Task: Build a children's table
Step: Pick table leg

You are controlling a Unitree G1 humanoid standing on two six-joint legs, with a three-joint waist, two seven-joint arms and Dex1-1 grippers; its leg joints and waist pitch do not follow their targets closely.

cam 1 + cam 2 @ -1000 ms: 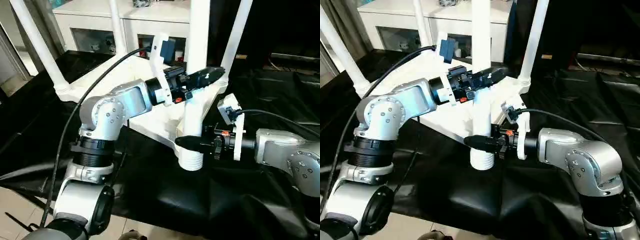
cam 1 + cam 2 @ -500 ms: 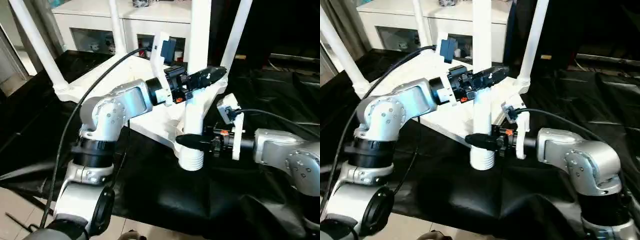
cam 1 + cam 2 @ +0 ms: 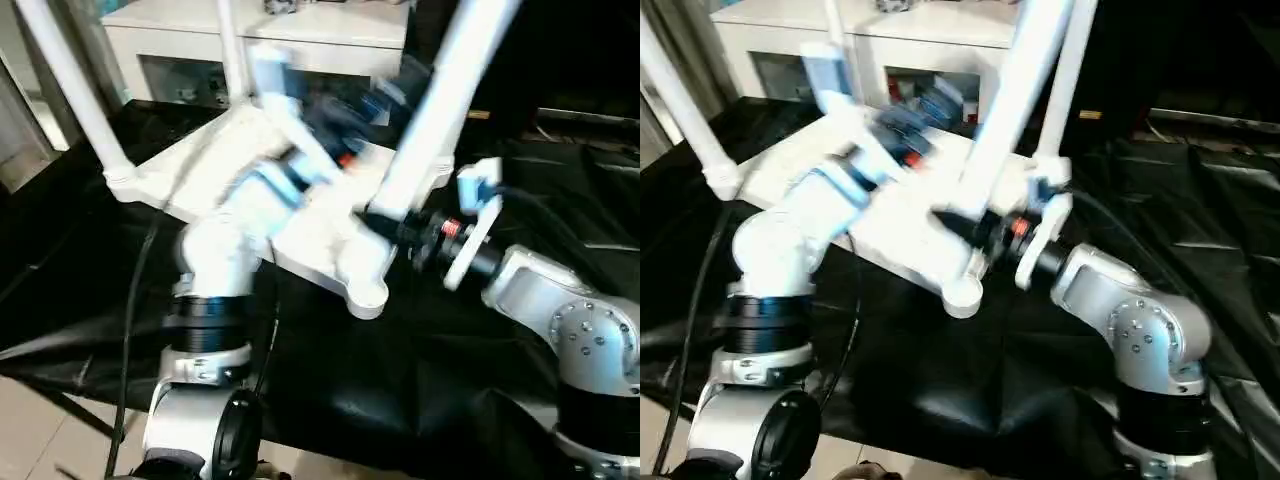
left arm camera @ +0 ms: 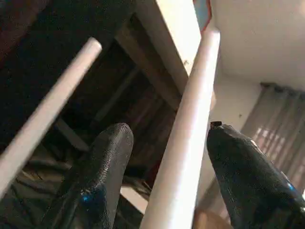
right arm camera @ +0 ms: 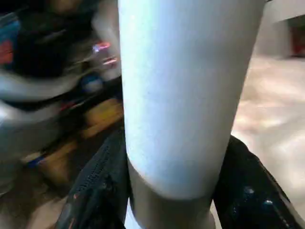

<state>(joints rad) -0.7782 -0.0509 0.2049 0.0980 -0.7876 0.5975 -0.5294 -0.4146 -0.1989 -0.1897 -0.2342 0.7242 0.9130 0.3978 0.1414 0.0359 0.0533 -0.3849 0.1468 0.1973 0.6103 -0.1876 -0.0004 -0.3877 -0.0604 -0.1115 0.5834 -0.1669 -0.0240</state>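
Observation:
The white table top (image 3: pixel 190 165) lies upside down on the black cloth, with white legs (image 3: pixel 68 85) rising from its corner sockets. The leg (image 3: pixel 440 95) at the near corner leans to the right, and I cannot tell whether its foot sits in the socket (image 3: pixel 365 290). My right gripper (image 3: pixel 397 222) is shut on its lower end; the black fingers (image 5: pixel 97 191) press both sides of the tube (image 5: pixel 181 95). My left gripper (image 4: pixel 169 131) is open higher up, to the left of that leg (image 4: pixel 188 138), its fingers (image 4: pixel 102 181) standing off the tube. In the eye views the left arm (image 3: pixel 270 190) is a blur.
A white cabinet (image 3: pixel 175 45) with glass-fronted shelves stands behind the table. Black cloth (image 3: pixel 400 400) covers the work surface and hangs creased at the right. A black cable (image 3: pixel 130 300) runs along my left arm. Pale floor (image 3: pixel 40 420) lies at the lower left.
The near leg was upright and now leans right, with my right gripper still on it. The table's near corner has stayed in place, and my left arm swung left and up away from the leg.

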